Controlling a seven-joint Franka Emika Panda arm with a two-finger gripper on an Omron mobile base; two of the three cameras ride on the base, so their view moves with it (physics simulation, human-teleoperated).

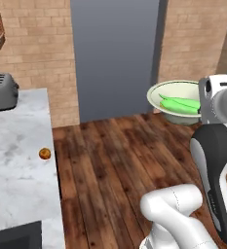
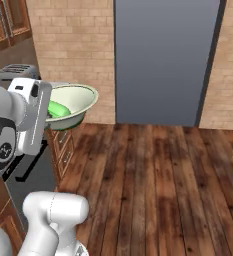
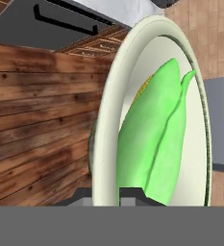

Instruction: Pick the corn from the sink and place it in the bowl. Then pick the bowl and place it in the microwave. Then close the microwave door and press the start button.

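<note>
Wood floor and brick wall sat behind. Corn (image 1: 180, 103) lay inside bowl (image 1: 169, 90), held in the air at center right of the left base view. Gripper (image 3: 106, 193) pinched the bowl's rim. Orange ball (image 1: 45, 154) rested on counter (image 1: 15, 160), left.

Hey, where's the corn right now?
The corn lies inside the bowl, which the claw holds by its rim up over the wooden floor, in front of the tall grey door.

Bowl (image 2: 83, 102) raised above wooden floor (image 2: 153, 175), corn (image 2: 58, 109) inside, grey door (image 2: 163, 60) behind
</note>
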